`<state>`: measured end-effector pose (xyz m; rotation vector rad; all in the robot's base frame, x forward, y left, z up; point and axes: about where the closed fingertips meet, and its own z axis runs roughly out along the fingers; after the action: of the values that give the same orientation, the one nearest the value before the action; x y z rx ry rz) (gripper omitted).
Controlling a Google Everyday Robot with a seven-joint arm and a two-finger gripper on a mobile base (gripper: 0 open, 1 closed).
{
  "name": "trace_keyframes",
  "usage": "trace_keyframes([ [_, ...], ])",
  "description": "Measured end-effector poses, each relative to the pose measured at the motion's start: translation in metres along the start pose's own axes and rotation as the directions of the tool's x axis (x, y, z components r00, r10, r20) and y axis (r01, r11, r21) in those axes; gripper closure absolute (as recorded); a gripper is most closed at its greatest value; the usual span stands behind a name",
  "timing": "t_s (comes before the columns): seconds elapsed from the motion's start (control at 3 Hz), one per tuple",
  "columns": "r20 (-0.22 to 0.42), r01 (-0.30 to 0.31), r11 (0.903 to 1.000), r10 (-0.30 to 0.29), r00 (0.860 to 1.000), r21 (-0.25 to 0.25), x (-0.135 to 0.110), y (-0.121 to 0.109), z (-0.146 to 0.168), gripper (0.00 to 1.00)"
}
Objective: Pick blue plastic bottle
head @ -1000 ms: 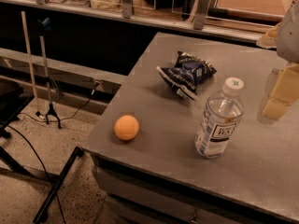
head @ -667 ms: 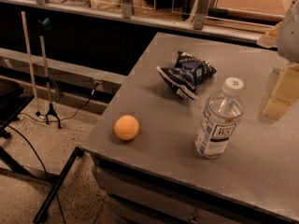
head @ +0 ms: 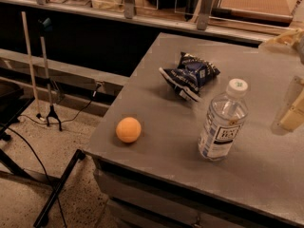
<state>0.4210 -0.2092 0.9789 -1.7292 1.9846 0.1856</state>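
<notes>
I see the blue plastic bottle (head: 223, 122) standing upright near the front edge of the counter (head: 156, 151), bare surface all round it. Its white label carries dark print I cannot read. The gripper (head: 293, 114) sits at the right edge, apart from the bottle; whether it is spread or closed I cannot tell. An orange ball (head: 128, 129) lies by the front-left corner, a dark blue snack bag (head: 189, 74) farther back
</notes>
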Motion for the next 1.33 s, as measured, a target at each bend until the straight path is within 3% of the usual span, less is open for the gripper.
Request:
trace_keyframes([
  [0.33,0.164,0.073,0.9948,-0.061,0.985,-0.071,-0.016,0.022,0.000,0.00],
  [0.67,0.281,0.148,0.9794,-0.105,0.954,-0.137,-0.043,0.041,0.005,0.00],
  [1.0,0.346,0.193,0.9618,-0.117,0.931,-0.194,-0.071,0.051,0.019,0.00],
  [1.33,0.349,0.173,0.9606,-0.088,0.933,-0.218,-0.079,0.045,0.035,0.00],
])
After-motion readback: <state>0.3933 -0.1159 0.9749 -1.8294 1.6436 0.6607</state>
